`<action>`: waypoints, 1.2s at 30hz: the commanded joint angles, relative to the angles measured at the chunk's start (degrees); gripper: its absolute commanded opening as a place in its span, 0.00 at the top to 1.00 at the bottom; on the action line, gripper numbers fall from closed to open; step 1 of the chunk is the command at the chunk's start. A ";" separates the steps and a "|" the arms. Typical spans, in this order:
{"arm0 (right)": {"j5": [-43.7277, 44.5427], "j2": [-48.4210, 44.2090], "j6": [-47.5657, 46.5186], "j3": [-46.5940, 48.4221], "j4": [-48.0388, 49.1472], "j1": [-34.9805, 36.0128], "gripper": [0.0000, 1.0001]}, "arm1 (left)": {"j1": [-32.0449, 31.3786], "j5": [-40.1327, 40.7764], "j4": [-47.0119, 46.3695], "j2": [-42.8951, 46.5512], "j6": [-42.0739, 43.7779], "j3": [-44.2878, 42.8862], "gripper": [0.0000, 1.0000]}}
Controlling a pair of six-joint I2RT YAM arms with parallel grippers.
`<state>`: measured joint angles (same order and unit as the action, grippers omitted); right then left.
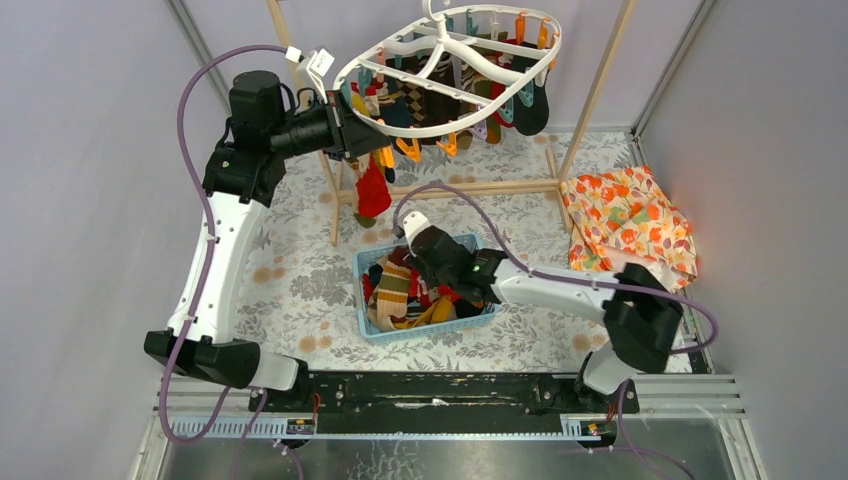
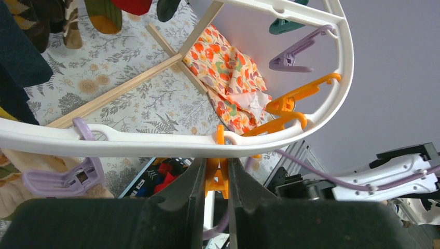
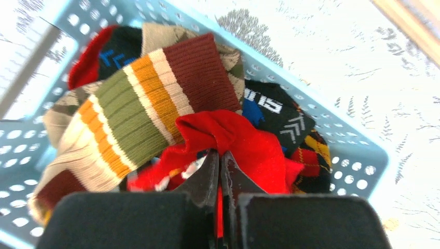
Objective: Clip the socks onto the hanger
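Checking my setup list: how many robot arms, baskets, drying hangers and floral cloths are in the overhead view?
Robot arms: 2, the left arm and the right arm
Blue basket: 1
White hanger: 1
Floral cloth: 1
Total: 5

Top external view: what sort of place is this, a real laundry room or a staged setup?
Most likely a staged robot test cell: plain grey panels close around a floral-covered table with a wooden frame, a white clip hanger and a blue basket of socks.
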<state>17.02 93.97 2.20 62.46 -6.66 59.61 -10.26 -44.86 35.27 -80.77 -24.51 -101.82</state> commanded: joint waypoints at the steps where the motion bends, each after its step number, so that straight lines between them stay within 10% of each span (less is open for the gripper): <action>1: -0.96 -9.23 2.83 0.10 -0.81 -0.30 1.00 | 0.33 -0.95 -0.46 0.42 1.09 0.46 1.00; 17: -15.78 -16.50 23.14 -5.37 4.27 -1.52 1.00 | 0.34 -1.24 -1.88 1.93 0.67 2.29 1.00; 25: -6.33 -7.60 44.12 -9.30 14.59 -2.30 1.00 | 0.33 -1.48 -3.46 2.62 -0.47 4.06 1.00; 31: 3.77 -8.50 50.81 -10.58 7.63 -3.85 0.55 | 0.37 -2.50 -3.45 2.38 -1.21 3.81 1.00; 36: 6.35 -9.78 37.78 -6.90 1.39 -3.81 0.33 | 0.33 -2.86 -3.45 2.97 -0.91 3.74 1.00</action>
<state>17.80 87.05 47.37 51.70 -2.61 55.94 -10.17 -45.98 33.30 -79.37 -25.12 -98.37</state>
